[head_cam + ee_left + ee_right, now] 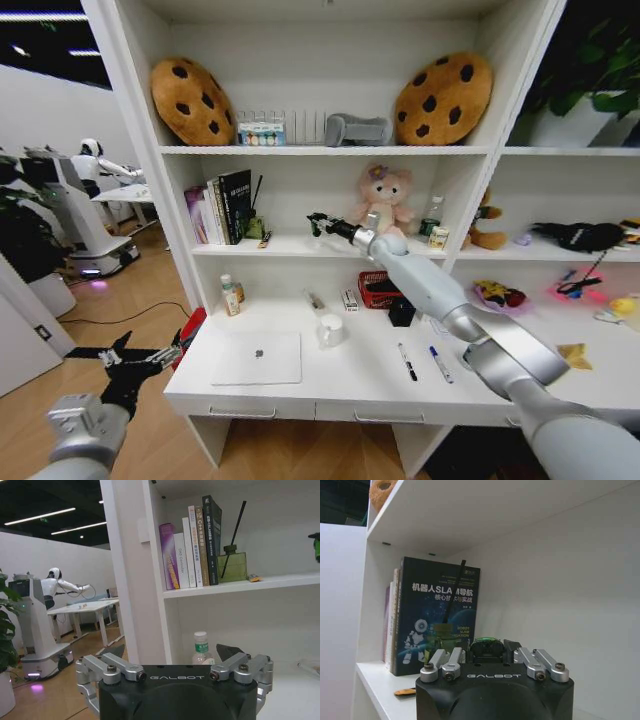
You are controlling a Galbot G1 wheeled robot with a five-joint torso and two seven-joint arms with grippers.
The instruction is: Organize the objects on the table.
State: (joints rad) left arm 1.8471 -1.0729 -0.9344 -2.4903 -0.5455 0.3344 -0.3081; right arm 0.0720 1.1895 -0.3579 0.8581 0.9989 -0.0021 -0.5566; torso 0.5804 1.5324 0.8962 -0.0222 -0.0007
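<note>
A white shelving unit (300,150) is standing against a white wall (60,110). Wood floor (150,290) is running off to the robot's left, where ceiling strip lights (40,516) are glowing in a dark ceiling. Green plants (590,60) are showing at both edges.

Head view faces the shelves; both wrist views share the books (192,547).

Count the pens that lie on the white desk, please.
2: a dark pen and a blue-capped pen, side by side on the desk right of the laptop. Others may be hidden.
</note>
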